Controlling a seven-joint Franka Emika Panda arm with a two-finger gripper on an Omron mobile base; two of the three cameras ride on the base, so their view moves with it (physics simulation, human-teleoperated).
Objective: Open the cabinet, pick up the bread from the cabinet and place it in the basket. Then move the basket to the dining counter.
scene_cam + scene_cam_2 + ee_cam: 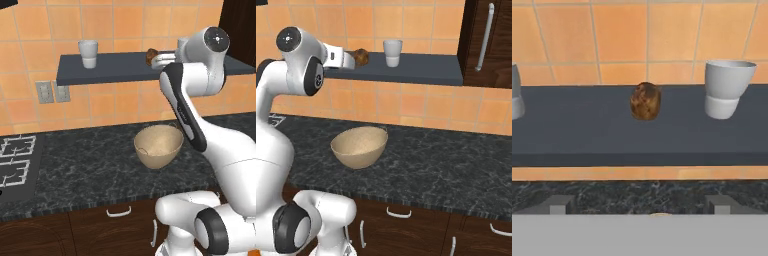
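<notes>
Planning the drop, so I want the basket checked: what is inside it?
Nothing visible: the basket shows only its pale speckled inside, though its near wall hides part of the bottom. The bread sits on the shelf.

The bread [645,101] has a rough, lumpy dark-brown crust with a faint sheen. It sits on a shelf [587,130] of smooth, matt slate-grey board. A white cup [724,89] beside it looks like smooth matt ceramic. Behind them the wall tiles [622,35] are orange, flat and slightly glossy, with pale grout lines. Below, the table [85,165] is polished black stone with grey speckles. On it the basket [158,146] is matt tan outside, pale and speckled inside. The drawers [406,225] are dark wood with shiny metal handles [399,214].
</notes>
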